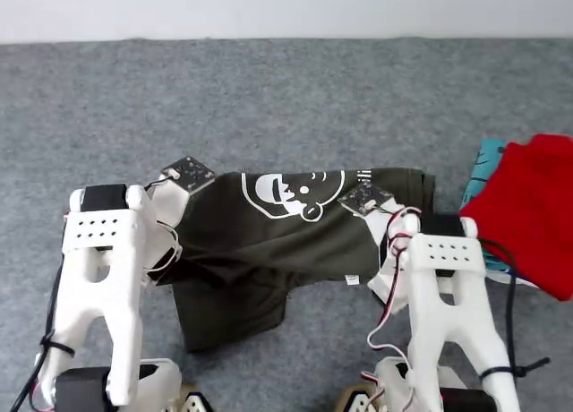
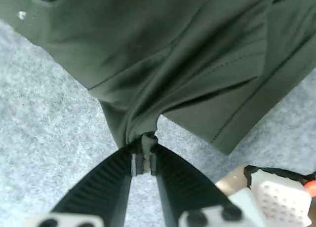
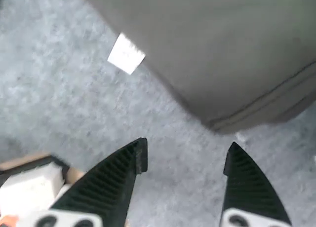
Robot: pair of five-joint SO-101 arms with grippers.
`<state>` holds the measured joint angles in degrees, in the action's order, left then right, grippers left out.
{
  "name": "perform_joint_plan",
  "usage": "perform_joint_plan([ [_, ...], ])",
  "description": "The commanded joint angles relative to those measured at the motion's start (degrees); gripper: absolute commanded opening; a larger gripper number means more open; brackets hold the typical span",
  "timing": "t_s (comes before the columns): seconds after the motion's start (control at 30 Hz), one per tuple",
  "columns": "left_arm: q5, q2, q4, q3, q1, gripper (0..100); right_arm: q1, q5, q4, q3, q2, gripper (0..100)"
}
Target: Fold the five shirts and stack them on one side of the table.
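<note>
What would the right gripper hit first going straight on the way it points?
The grey table, just below the open right gripper; the dark green shirt's hem lies beside it. Depth unclear.

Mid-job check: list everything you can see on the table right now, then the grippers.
dark green shirt: 1, dark green with a white print, middle of the table, rumpled
white label: 1, white, at the dark green shirt's edge
red shirt: 1, red, right side of the table, lying on the teal shirt
teal shirt: 1, teal, under the red shirt
table: 1, grey
left gripper: 1, black, shut on the dark green shirt
right gripper: 1, black, open over bare table beside the shirt's hem
</note>
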<state>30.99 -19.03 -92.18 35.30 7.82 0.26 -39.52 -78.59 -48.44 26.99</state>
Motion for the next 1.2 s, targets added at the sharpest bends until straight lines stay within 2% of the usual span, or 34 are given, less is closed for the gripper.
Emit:
perform_joint_plan([
  [0.0, -0.97, -1.49, 0.7, -2.42, 0.0, 1, 0.13, -1.93, 5.85, -0.53, 1.01, 25.7],
  [0.27, -0.97, -1.85, 0.26, -1.98, 0.26, 2, 0.57, -3.52, 15.96, -0.62, -9.45, 24.8],
  [0.5, -1.05, -2.02, -0.97, -2.15, 0.26, 2, 0.57, -3.6, 18.42, -0.44, -13.41, 7.2],
  [0.6, -1.05, -2.02, -0.88, -2.51, 0.09, 2, 0.66, -3.6, 17.98, -0.44, -11.38, 4.7],
  [0.9, -1.05, -2.02, -2.9, -6.11, 0.0, 2, 1.8, -7.82, 10.95, -0.35, 2.95, 6.4],
  [1.03, -0.97, -2.02, -2.99, -6.29, 0.18, 2, 1.8, -7.82, 9.36, -0.53, 2.42, 14.9],
  [1.17, -0.88, -2.02, -3.6, -6.29, 0.18, 2, 1.54, -7.82, 9.8, -0.53, -0.92, 12.1],
])
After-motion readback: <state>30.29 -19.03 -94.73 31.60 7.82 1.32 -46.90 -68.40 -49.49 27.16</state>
